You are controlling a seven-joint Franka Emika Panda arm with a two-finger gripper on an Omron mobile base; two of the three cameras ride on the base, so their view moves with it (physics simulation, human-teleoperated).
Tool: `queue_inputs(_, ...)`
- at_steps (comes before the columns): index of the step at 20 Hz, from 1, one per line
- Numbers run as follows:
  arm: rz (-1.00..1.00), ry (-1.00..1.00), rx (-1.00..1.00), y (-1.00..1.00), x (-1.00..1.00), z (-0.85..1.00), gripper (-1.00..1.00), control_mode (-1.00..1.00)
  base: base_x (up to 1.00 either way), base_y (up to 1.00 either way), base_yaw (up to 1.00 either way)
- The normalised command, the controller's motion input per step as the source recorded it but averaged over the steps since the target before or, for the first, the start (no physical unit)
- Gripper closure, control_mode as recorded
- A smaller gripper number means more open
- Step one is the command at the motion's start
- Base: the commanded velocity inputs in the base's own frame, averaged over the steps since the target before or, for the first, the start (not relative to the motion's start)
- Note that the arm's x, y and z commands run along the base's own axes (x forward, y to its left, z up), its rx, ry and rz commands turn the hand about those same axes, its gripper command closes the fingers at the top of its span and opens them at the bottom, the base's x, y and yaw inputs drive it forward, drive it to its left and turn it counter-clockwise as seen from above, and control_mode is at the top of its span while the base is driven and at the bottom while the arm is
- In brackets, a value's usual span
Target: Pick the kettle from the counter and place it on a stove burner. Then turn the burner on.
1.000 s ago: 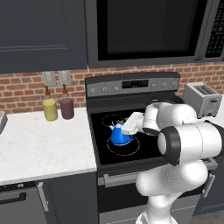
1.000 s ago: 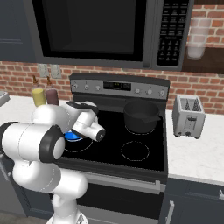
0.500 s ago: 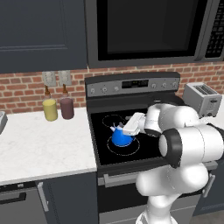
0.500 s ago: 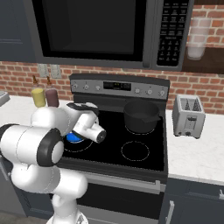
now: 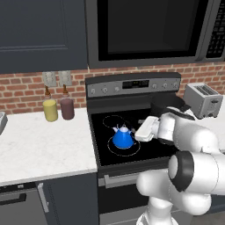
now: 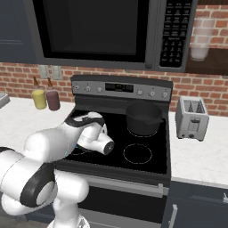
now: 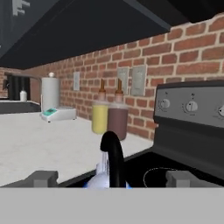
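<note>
On the glossy black cooktop (image 5: 145, 151), the kettle (image 5: 122, 137) stood upright inside the largest white ring, the stove burner (image 5: 124, 144), at the front left of the glass. The gripper (image 7: 111, 178) sat level with the kettle's arched handle (image 7: 113, 155), its two fingertips (image 7: 43, 178) spread wide to either side and touching nothing; the handle rose free in the gap between them. From the left base view the hand reached in from the kettle's right, just beside it. By this evidence the placing step appeared finished and the kettle released, so the step in hand was the withdrawal before the switching-on. The next move would call for backing the hand clear of the handle without tipping the kettle, then reaching to the row of knobs on the control panel (image 5: 134, 85) at the rear. Which knob governs this burner could not be told. The dark pot (image 6: 143, 117) occupied the back right ring.
</note>
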Motion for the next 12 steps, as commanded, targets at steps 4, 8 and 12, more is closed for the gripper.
queue_inputs(4,-0.05,0.03,-0.04,-0.33,-0.39,0.4,-1.0,-1.0,0.0,0.0,0.0)
queue_inputs(8,-0.24,0.01,-0.01,0.26,-0.01,1.0,-1.0,-1.0,0.0,0.0,0.0)
queue_inputs(12,-0.36,0.0,-0.05,0.96,0.23,1.0,-1.0,-1.0,0.0,0.0,0.0)
